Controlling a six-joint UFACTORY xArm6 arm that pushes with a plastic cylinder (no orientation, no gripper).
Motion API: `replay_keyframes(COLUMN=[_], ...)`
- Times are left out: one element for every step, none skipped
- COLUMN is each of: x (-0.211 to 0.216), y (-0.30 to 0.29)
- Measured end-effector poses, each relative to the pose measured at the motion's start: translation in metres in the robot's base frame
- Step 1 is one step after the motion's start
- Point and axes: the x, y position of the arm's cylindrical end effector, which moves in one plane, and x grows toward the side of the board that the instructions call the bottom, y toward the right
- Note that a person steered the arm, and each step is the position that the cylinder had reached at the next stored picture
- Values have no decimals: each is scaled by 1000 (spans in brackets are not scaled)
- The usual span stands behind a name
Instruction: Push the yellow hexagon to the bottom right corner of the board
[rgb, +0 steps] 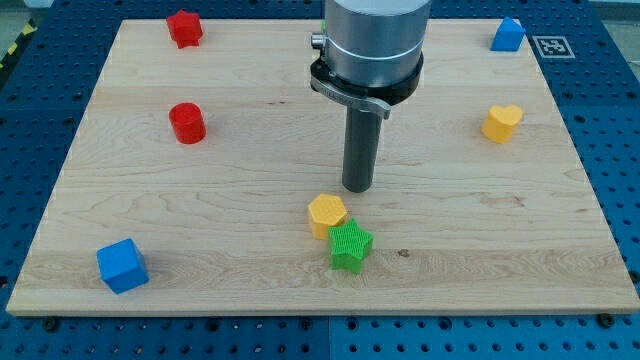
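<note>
The yellow hexagon lies on the wooden board, a little below the middle. A green star touches it at its lower right. My tip stands just above and to the right of the yellow hexagon, a small gap apart from it. The arm's grey body comes down from the view's top centre and hides the board behind it.
A red star-like block sits at the top left, a red cylinder at the left, a blue cube at the bottom left. A blue block sits at the top right, a yellow heart at the right.
</note>
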Motion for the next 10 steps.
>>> replay_keyframes(x=[0,0,0,0,14,44,57,68,65,44], y=[0,4,-7,-45,-70,-76,-72,-57,-45,-45])
